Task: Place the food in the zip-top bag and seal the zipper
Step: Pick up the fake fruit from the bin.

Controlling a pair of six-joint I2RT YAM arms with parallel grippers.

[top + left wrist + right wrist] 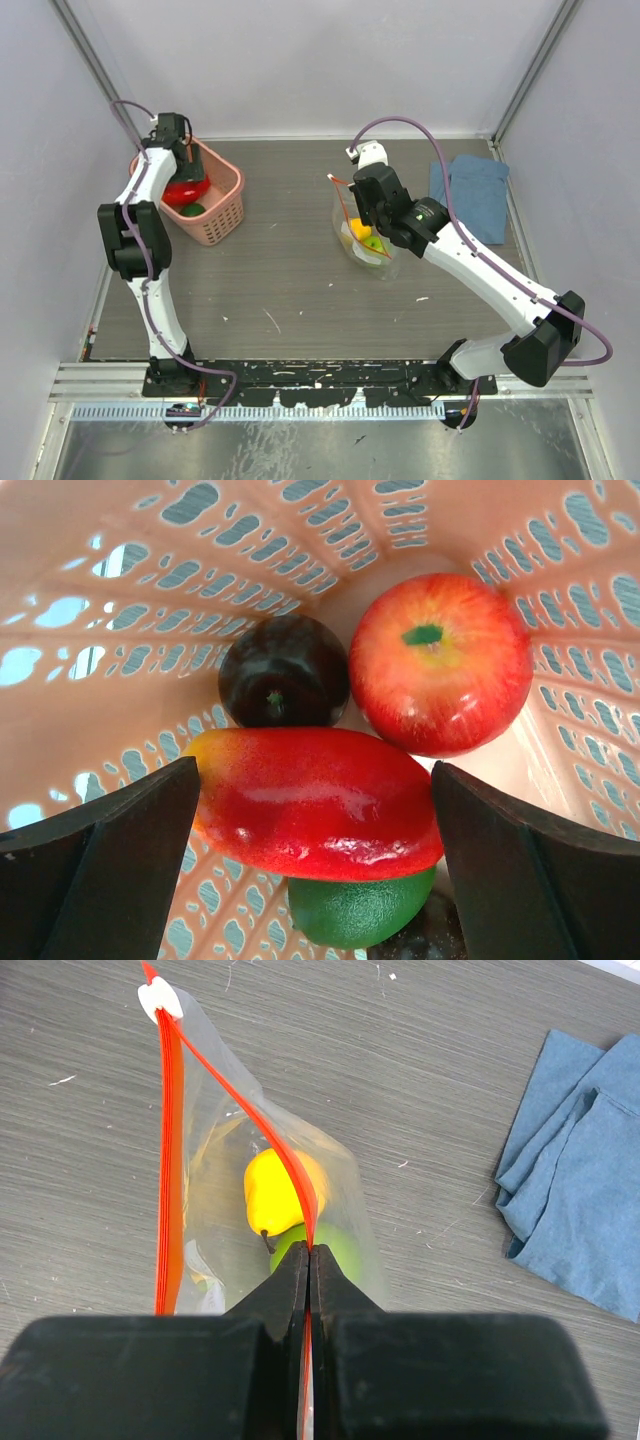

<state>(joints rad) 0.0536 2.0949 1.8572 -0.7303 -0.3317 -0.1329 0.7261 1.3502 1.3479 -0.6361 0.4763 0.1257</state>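
My left gripper (315, 780) hangs open inside the pink lattice basket (225, 205), its fingers on either side of a red-and-yellow fruit (315, 805) without touching it. A red apple (440, 665), a dark fruit (283, 670) and a green fruit (360, 910) lie around it. My right gripper (309, 1255) is shut on one side of the orange-red zipper (170, 1140) and holds the mouth of the zip-top bag (365, 245) apart. A yellow fruit (270, 1190) and a green one (345, 1245) lie inside the bag. The white slider (158, 1000) sits at the zipper's far end.
A folded blue cloth (470, 195) lies on the table right of the bag. The basket stands at the far left by the wall. Grey walls close in the table on three sides.
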